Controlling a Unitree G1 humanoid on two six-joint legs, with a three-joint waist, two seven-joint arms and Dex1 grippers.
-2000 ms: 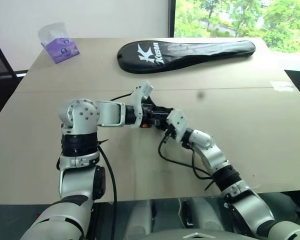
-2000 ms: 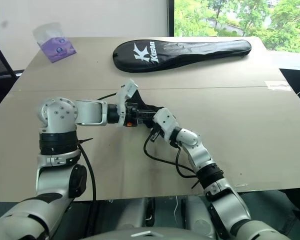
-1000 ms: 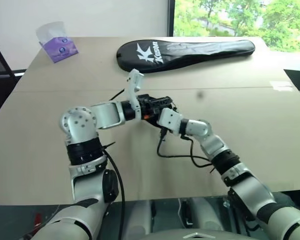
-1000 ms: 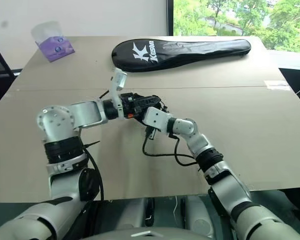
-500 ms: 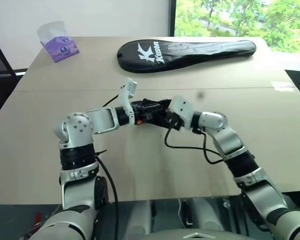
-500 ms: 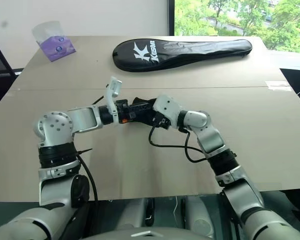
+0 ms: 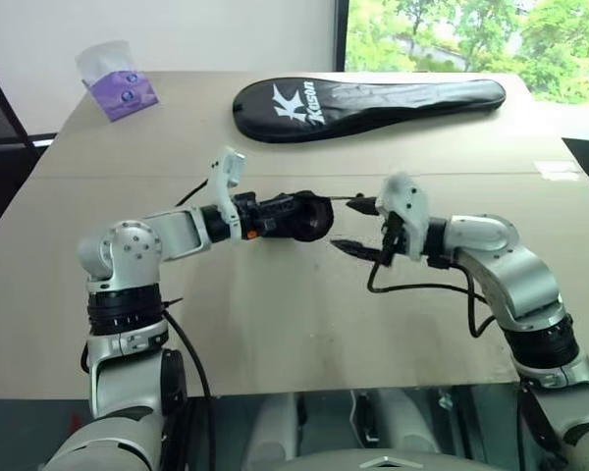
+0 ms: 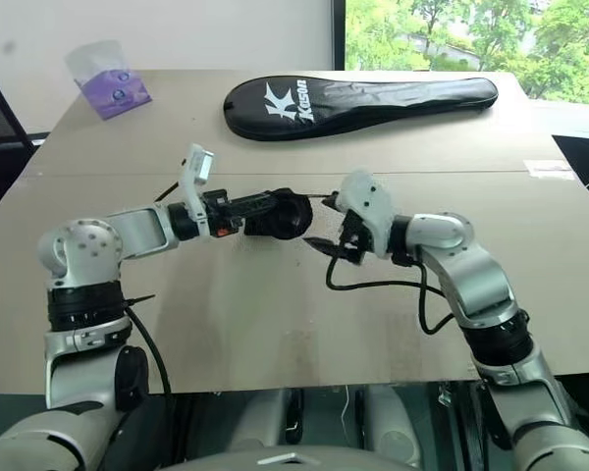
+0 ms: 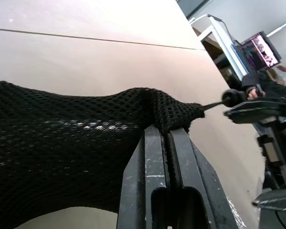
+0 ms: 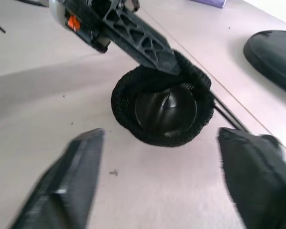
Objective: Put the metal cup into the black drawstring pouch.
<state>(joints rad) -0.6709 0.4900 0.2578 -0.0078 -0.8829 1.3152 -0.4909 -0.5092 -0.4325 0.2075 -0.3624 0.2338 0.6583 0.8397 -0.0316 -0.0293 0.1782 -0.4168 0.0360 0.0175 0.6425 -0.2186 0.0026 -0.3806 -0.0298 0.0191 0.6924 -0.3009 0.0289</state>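
- One black drawstring pouch [image 7: 307,217], pinched at its rim by the left gripper [image 7: 287,215], above the table [image 7: 275,324].
- One metal cup [image 10: 166,110] sits inside it.
- The right gripper [image 7: 358,227] is spread wide, holding nothing, just beside the pouch.

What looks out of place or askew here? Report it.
Nothing stands out. The black mesh drawstring pouch hangs pinched in the shut left gripper, a shiny round metal cup seated in its mouth; the open right gripper is apart from it.
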